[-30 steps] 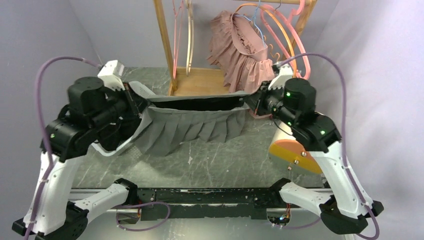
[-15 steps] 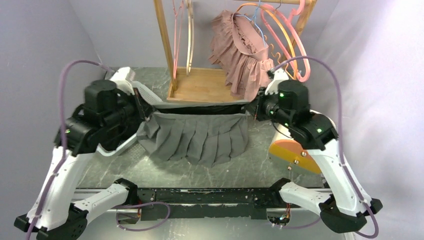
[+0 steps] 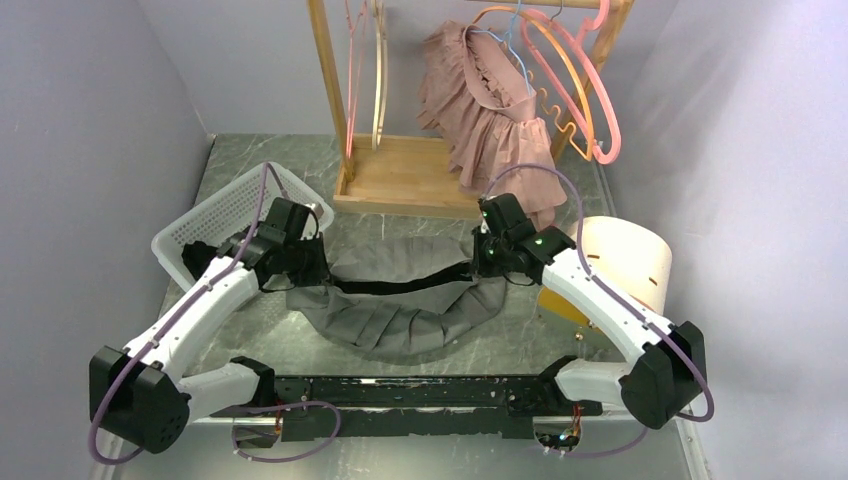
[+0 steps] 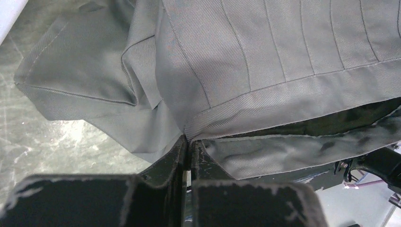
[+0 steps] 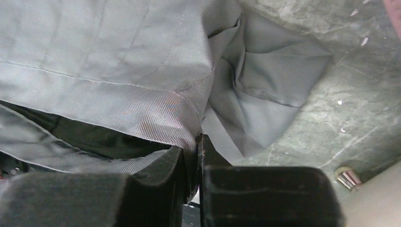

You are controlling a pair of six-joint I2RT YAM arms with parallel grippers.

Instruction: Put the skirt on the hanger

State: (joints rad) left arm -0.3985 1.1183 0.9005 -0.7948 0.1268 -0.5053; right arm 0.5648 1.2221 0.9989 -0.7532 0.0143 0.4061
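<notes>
The grey pleated skirt (image 3: 400,315) sags onto the table between my two arms, its waistband open and showing a dark lining. My left gripper (image 3: 305,270) is shut on the waistband's left end; in the left wrist view its jaws (image 4: 189,140) pinch the band's corner of the skirt (image 4: 265,52). My right gripper (image 3: 487,262) is starting to open on the right end, where the jaws (image 5: 197,139) are still around the folded seam of the skirt (image 5: 118,52). Several hangers hang on the wooden rack behind: a pink hanger (image 3: 592,100) at right, thin ones (image 3: 365,80) at left.
A mauve ruffled garment (image 3: 480,105) hangs on the rack above its wooden base (image 3: 405,178). A white mesh basket (image 3: 215,212) sits behind my left arm. A cream cylinder with an orange end (image 3: 625,262) lies at right. Grey walls close in both sides.
Both arms have dropped low and stretched out over the table. The skirt, earlier held up taut and hanging, now droops with its hem bunched on the tabletop. The left grip stays closed; the right is starting to open.
</notes>
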